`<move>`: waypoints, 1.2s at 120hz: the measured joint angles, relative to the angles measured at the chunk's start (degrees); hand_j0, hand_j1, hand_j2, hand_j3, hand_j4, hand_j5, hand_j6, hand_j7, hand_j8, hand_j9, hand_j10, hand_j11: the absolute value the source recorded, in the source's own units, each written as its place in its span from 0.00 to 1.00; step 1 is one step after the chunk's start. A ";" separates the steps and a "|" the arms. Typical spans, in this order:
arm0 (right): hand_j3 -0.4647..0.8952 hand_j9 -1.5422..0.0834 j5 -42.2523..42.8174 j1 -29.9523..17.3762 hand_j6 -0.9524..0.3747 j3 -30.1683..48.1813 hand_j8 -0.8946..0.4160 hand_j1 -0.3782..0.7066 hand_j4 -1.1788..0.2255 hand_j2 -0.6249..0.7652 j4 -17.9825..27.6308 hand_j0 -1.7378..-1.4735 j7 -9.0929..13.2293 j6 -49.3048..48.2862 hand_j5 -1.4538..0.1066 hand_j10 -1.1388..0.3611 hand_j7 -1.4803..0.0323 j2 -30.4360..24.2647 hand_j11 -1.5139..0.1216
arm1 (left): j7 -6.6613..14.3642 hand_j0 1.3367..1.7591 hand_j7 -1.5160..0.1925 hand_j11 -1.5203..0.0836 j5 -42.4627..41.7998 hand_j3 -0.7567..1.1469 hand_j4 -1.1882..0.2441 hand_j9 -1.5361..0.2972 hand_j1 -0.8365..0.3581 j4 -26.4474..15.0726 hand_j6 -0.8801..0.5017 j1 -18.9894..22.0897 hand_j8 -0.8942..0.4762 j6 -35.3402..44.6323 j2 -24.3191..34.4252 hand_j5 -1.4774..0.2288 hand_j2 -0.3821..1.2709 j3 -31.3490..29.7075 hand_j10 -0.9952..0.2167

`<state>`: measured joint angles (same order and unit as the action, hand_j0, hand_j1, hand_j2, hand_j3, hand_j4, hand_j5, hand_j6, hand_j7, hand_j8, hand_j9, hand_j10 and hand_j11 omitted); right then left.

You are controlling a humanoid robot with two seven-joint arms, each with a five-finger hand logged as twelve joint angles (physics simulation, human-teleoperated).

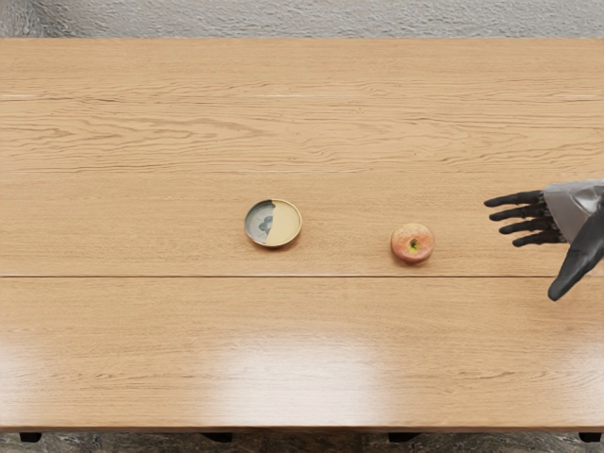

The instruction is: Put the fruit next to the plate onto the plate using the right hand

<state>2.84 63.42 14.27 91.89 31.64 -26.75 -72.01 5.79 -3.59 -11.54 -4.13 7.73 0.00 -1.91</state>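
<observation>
Head view: right hand (pixel 552 231) at the right edge, fingers spread, empty. Round red-yellow apple (pixel 412 243) sits right of centre on grained wooden table (pixel 142 330), apart from small round plate (pixel 273 223); nothing lies between.

Light wood table (pixel 142 359) w/ plank seams, glare near front edge. Grey mottled floor (pixel 283 17) beyond; 4 dark bits (pixel 217 437) below, maybe feet.

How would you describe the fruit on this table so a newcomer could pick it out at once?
Start at the wooden table and find the small round plate near its middle. To its right, between plate and the open right hand, lies the apple. It alone is rounded and reddish; the plate is flat.
</observation>
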 joint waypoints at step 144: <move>0.34 0.85 44.74 -10.80 0.62 1.63 0.58 0.17 0.75 0.43 -0.92 0.30 3.36 47.12 0.83 0.67 0.87 34.92 0.83 | 0.00 0.76 0.88 0.94 0.00 0.40 0.82 0.83 0.99 0.00 0.63 0.00 0.65 0.00 0.00 0.86 0.23 -0.01 0.82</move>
<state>47.58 52.62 15.90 90.97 35.00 20.38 -37.09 5.80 -3.60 -11.53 -4.13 7.73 0.00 -1.93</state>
